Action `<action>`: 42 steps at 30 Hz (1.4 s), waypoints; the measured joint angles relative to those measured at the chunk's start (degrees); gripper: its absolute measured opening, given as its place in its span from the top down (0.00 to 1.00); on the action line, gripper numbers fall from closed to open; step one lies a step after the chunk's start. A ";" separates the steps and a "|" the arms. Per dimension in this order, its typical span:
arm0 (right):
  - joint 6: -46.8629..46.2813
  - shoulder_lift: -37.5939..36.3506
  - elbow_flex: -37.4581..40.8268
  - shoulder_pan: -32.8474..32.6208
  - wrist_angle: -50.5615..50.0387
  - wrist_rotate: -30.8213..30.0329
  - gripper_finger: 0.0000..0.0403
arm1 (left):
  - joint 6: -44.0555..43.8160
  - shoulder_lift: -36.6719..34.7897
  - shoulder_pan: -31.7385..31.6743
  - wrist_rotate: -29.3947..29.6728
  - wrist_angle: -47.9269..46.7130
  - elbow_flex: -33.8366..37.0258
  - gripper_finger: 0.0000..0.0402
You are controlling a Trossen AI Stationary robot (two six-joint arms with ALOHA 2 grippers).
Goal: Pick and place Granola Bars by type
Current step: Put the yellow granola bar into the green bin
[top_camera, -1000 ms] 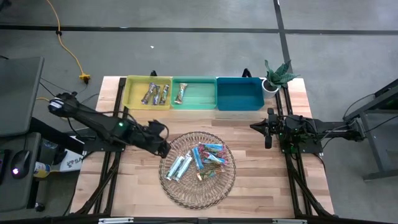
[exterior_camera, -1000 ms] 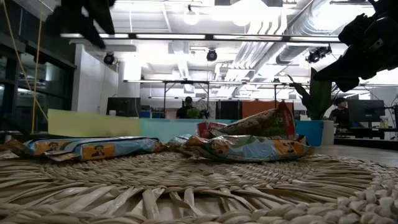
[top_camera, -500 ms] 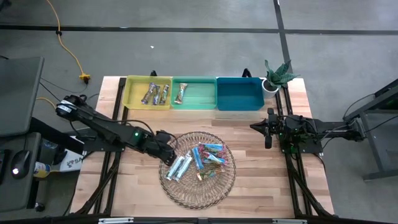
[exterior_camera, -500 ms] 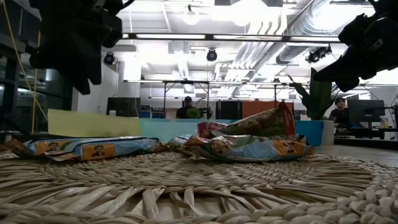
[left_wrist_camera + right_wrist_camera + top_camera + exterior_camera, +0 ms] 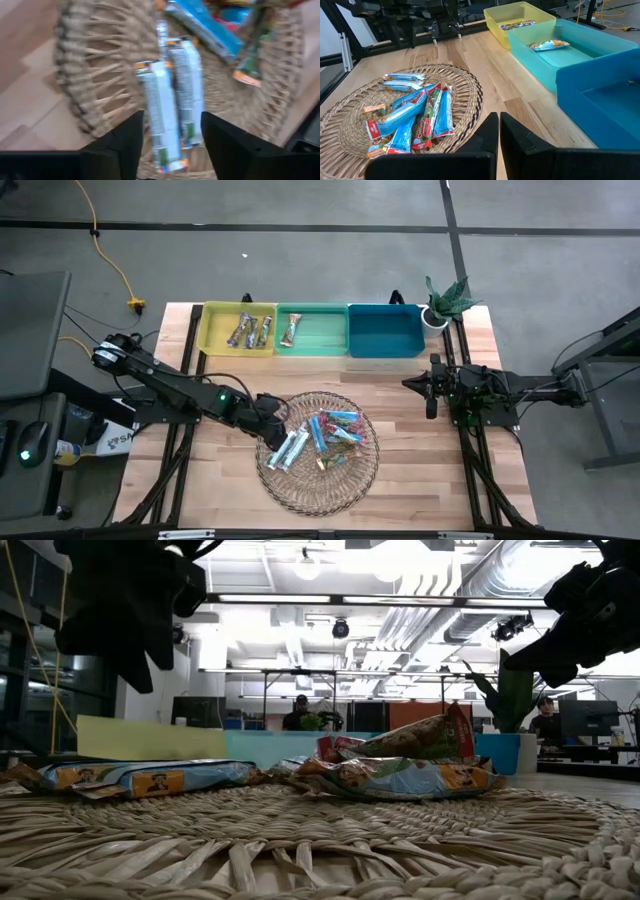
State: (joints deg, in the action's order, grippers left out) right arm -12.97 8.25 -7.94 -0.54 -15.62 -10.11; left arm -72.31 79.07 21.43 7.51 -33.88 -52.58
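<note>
Two light blue-white granola bars (image 5: 172, 107) lie side by side at the edge of the round wicker tray (image 5: 300, 490), and the left gripper (image 5: 170, 137) hovers directly over them with its fingers (image 5: 125, 145) spread apart, holding nothing. In the high view that gripper (image 5: 272, 427) sits over the tray's left rim, the arm reaching in from the table's left side. The rest of the loose bars, teal-pink ones (image 5: 338, 430) among them, are heaped near the tray's middle, some overlapping.

Along the far edge of the wooden table (image 5: 420, 480) stand three bins touching in a row. The yellow bin (image 5: 215, 330) holds brown-silver bars (image 5: 250, 330). The green bin (image 5: 325, 340) holds one bar (image 5: 290, 330). The blue bin (image 5: 385, 330) is beside a small potted plant (image 5: 445, 300) at the table's corner.

The right gripper (image 5: 499, 132) waits over the table's right side, well apart from the tray, its fingers pressed together on nothing.

In the low view, people (image 5: 303, 715) sit at desks in the room behind.
</note>
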 joint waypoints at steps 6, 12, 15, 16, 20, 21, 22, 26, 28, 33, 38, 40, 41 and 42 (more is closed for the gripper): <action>0.00 0.00 0.00 -0.01 0.00 0.00 1.00 | -1.50 0.02 -0.02 -0.57 0.94 0.00 0.34; 0.00 -0.02 0.00 -0.01 0.00 0.00 1.00 | -5.36 3.14 -0.02 -3.34 1.23 0.00 0.30; 0.00 0.00 0.00 -0.02 0.03 0.00 1.00 | -5.97 6.38 0.00 -6.07 2.82 -0.02 0.32; 0.00 -0.02 0.00 -0.01 0.01 0.00 1.00 | -5.98 7.46 0.00 -6.83 3.54 -0.02 0.33; 0.00 -0.02 0.02 -0.02 -0.04 0.00 1.00 | -5.22 10.78 0.00 -7.29 3.25 -2.27 0.38; 0.00 -0.01 0.02 -0.01 -0.05 0.00 1.00 | -4.51 11.56 0.00 -7.25 2.80 -3.29 0.39; 0.00 -0.02 0.02 0.00 0.00 0.00 1.00 | -3.98 12.23 0.00 -7.13 1.90 -4.41 0.39; 0.00 -0.02 0.02 -0.02 0.00 0.00 1.00 | -0.59 16.26 -0.02 -5.82 -4.53 -10.03 0.40; 0.00 -0.02 0.02 0.00 -0.02 0.00 1.00 | 1.24 18.33 -0.02 -4.82 -9.65 -12.79 0.41; 0.00 -0.02 0.02 -0.02 0.00 0.00 1.00 | 4.19 22.65 -0.04 -4.12 -13.66 -18.26 0.41; 0.00 0.30 0.02 0.00 0.04 0.00 1.00 | 3.19 24.97 -0.02 -3.92 -13.87 -20.30 0.41; 0.00 0.66 0.02 -0.02 0.15 0.02 1.00 | 3.12 25.75 -0.02 -3.96 -15.13 -20.25 0.41; 0.00 0.66 0.02 -0.01 -0.17 0.01 1.00 | 3.10 26.18 -0.02 -4.14 -15.29 -20.17 0.41; 0.00 0.79 0.02 0.00 -0.04 0.00 1.00 | 3.10 26.59 -0.02 -4.22 -15.01 -20.18 0.41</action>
State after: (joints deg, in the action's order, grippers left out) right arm -12.97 9.04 -7.92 -0.54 -15.65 -10.11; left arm -69.21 105.66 21.41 3.29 -48.89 -72.76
